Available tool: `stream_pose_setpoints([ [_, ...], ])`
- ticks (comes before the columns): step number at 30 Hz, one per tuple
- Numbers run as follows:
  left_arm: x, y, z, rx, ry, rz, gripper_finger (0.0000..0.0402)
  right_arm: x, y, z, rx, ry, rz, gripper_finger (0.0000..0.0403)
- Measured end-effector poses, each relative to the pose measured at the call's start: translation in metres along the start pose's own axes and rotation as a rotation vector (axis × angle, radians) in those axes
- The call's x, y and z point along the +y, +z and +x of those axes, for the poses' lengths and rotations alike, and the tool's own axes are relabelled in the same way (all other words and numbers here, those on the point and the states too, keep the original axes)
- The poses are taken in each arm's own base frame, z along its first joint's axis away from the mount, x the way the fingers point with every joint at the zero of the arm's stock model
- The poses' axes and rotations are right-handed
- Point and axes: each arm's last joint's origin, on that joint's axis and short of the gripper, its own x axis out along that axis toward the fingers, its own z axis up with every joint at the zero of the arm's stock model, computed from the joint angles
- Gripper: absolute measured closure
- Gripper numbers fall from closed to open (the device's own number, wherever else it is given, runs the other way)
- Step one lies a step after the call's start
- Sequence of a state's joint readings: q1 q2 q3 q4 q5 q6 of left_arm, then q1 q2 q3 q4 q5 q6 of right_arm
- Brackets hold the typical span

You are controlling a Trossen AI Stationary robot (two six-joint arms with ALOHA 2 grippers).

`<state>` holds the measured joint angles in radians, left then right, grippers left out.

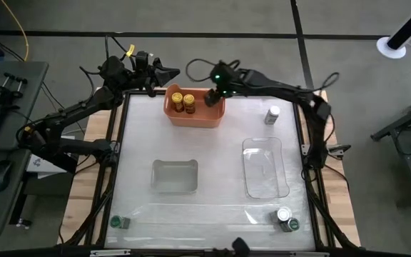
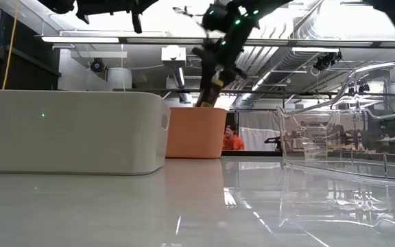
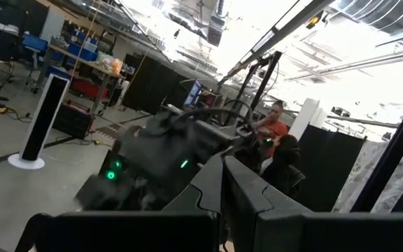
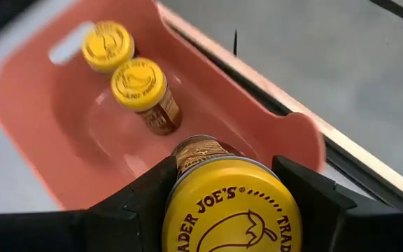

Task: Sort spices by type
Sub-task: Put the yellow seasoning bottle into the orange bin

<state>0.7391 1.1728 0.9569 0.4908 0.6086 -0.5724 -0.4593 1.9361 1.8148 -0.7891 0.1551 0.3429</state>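
Yellow lid, right up close: my right jaws [image 4: 231,210] were clamped on a yellow-lidded jar [image 4: 231,210], its printed metal-look cap filling the wrist view, brown contents showing through the glass beneath. I hung it over the orange tub [image 1: 194,113] at the far side of the counter [image 1: 212,153], above the tub's right end.

Down in that tub stood two more yellow-lidded jars [image 4: 140,85], upright, just beside each other. So by my reckoning the yellows were two in, one about to land.

Left to do, as far as I could see: one silver-white-lidded jar [image 1: 272,114] stood alone near the far right edge, another [image 1: 283,215] sat at the near right corner touching a green-lidded jar [image 1: 292,225], and a second green one [image 1: 116,222] waited at the near left corner. The clear rectangular tub [image 1: 265,168] and the frosted one [image 1: 175,175] both looked empty.

Tub walls were smooth, rounded plastic; the counter was glossy and reflective.

My left jaws [image 1: 164,72] waited high beyond the far left edge, clenched shut.
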Motion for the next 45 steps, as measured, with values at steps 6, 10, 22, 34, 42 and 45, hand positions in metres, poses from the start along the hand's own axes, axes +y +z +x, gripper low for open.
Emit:
stream_pose_setpoints([
  [6,0.000,0.000,0.000,0.000,0.000,0.000,0.0401,0.009,0.002,0.038,0.111,-0.037,-0.052,0.0191],
  [10,0.000,0.000,0.000,0.000,0.000,0.000,0.0401,0.010,-0.004,0.059,0.167,-0.067,-0.061,0.0191],
  [22,0.000,0.000,0.000,0.000,0.000,0.000,0.0401,0.011,-0.013,0.081,0.209,-0.091,-0.047,0.0191],
  [34,0.000,0.000,0.000,-0.002,0.003,0.000,0.0401,0.015,-0.005,0.080,0.153,-0.035,-0.035,0.0104],
  [42,0.000,0.000,0.000,-0.002,0.003,0.025,0.0401,0.006,0.023,0.049,0.117,-0.045,-0.124,0.0108],
  [45,0.000,0.000,0.000,-0.002,0.003,0.029,0.0401,-0.003,0.026,0.039,0.178,-0.068,-0.185,0.0146],
])
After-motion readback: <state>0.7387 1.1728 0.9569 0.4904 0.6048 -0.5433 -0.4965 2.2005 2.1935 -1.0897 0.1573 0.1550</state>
